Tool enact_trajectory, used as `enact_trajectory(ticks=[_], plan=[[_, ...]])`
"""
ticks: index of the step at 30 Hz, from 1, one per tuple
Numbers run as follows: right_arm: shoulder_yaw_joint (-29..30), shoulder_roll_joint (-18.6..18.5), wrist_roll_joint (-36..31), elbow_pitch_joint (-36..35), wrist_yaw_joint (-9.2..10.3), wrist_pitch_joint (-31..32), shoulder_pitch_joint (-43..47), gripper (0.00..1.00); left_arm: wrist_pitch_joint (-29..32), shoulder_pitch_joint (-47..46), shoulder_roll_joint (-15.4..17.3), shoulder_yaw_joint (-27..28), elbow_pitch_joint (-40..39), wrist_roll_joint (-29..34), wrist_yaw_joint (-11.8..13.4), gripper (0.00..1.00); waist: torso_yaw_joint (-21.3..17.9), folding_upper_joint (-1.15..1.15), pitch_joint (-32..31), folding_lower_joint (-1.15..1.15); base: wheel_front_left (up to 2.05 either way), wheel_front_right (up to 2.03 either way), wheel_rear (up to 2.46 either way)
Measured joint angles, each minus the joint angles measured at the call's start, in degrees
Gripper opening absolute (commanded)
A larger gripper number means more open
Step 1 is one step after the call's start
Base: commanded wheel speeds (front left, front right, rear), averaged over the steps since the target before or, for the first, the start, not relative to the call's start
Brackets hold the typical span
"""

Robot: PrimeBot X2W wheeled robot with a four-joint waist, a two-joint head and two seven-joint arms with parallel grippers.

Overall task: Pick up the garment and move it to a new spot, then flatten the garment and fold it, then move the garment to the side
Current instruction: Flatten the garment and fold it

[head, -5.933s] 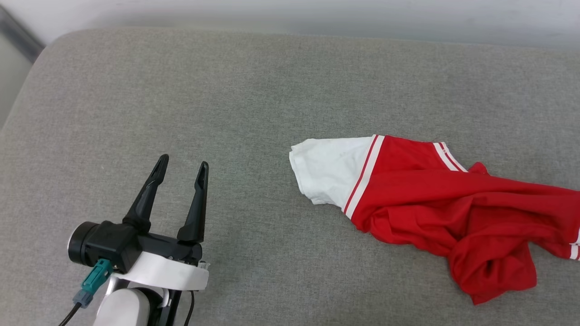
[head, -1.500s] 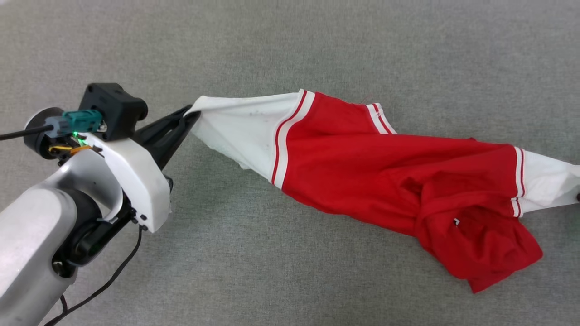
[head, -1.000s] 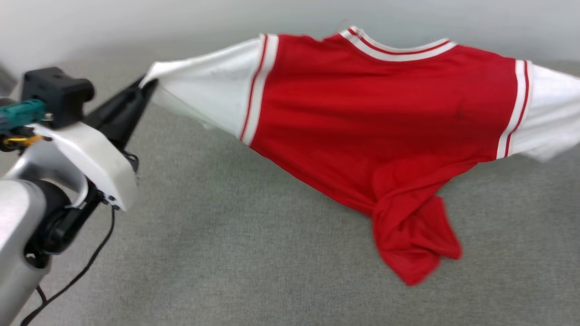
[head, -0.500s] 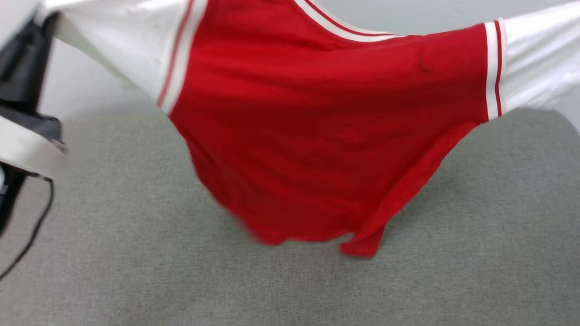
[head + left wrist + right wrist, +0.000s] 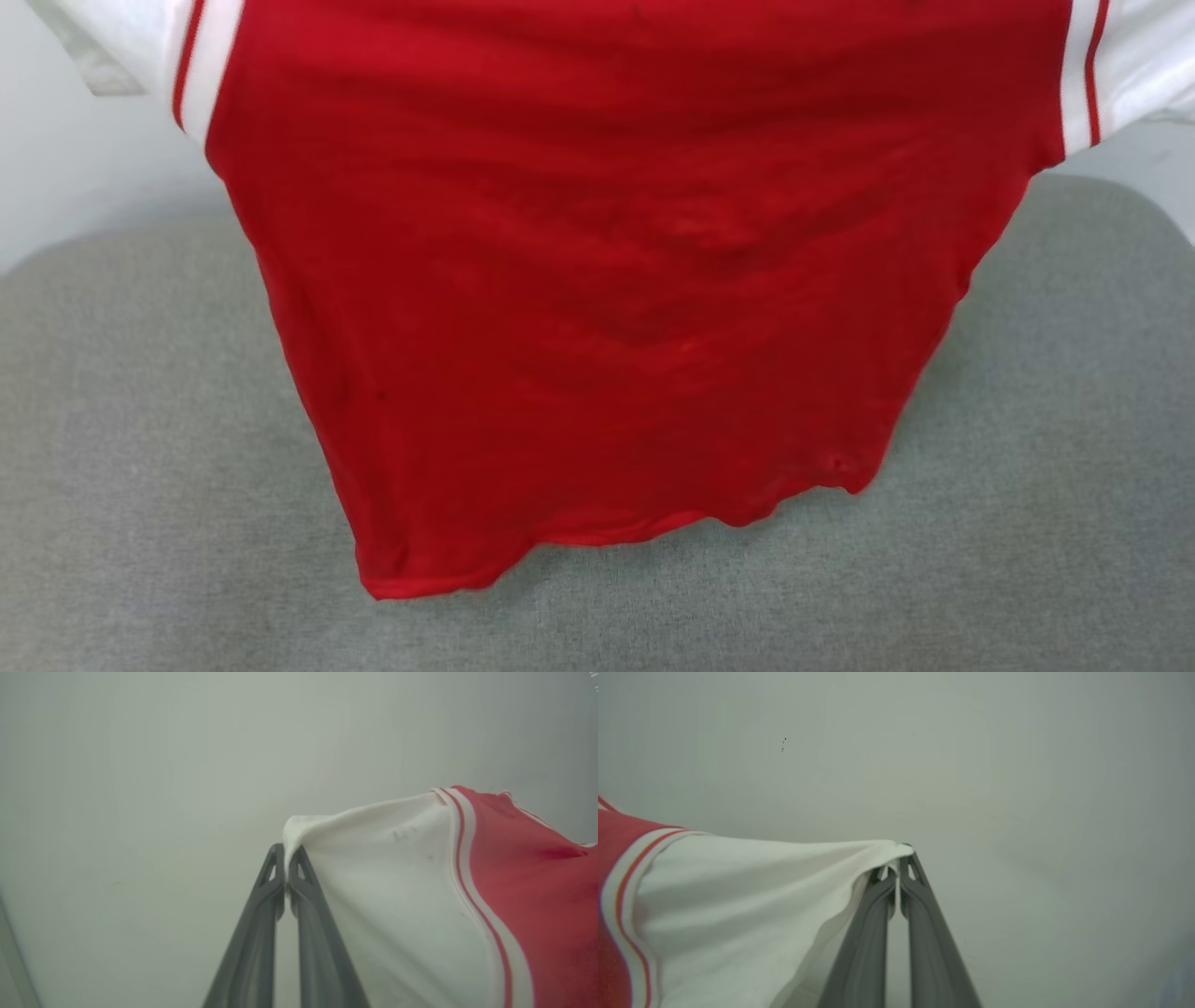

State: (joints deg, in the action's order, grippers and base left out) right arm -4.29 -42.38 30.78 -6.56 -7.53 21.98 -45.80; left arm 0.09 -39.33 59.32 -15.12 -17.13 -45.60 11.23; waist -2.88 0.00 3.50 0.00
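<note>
The garment [image 5: 607, 280], a red jersey with white sleeves and red-and-white stripe trim, hangs spread in the air above the grey cushion [image 5: 140, 467]. Its plain red panel faces the head camera and its hem dangles just over the cushion. In the left wrist view my left gripper [image 5: 286, 851] is shut on the tip of one white sleeve [image 5: 387, 882]. Over in the right wrist view my right gripper [image 5: 899, 856] is shut on the tip of the other white sleeve [image 5: 752, 891]. Both sleeves are pulled taut sideways.
The grey cushion has rounded back corners at the left and right [image 5: 1102, 215]. A pale wall [image 5: 84, 177] stands close behind it, and both wrist views look toward that wall [image 5: 140, 788].
The garment has gone from lying crumpled on the cushion to hanging stretched between both grippers, rising higher over the last second; the twisted lower part has unfurled. The head view has tilted too.
</note>
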Motion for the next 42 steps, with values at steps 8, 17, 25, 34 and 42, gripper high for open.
enact_trajectory(ticks=[8, 17, 25, 34, 42], plan=[[-1.5, 1.8, -2.2, 7.0, 0.0, -0.9, -12.7, 0.0, 1.2, -13.8, -1.7, -2.4, 8.7, 3.5, -4.3, 0.0, -0.3, 0.0, 8.4, 0.01, 0.0, 0.0, 0.0], [-4.4, 6.2, -7.9, 20.7, -0.01, -5.6, -34.5, 0.0, 0.5, -40.3, -9.1, -6.4, 24.9, 10.3, -9.9, 0.0, -0.7, 0.0, 20.7, 0.02, 0.0, 0.0, 0.0], [-2.5, 10.4, -14.9, 34.6, -0.01, -11.0, -48.1, 0.0, -5.5, -57.6, -18.1, -7.9, 40.2, 13.5, -11.6, 0.0, -0.5, 0.0, 30.4, 0.03, 0.0, 0.0, 0.0], [-0.3, 14.8, -18.9, 45.6, -0.01, -16.4, -52.2, 0.0, -13.3, -60.7, -24.1, -9.0, 50.2, 14.4, -12.8, 0.0, 2.1, 0.0, 36.4, 0.02, 0.0, 0.0, 0.0], [-2.5, 16.3, -18.6, 51.5, 0.0, -19.7, -41.7, 0.0, -15.0, -46.1, -28.7, -10.4, 52.7, 14.3, -14.3, 0.0, 4.0, 0.0, 34.3, 0.01, 0.0, 0.0, 0.0]])
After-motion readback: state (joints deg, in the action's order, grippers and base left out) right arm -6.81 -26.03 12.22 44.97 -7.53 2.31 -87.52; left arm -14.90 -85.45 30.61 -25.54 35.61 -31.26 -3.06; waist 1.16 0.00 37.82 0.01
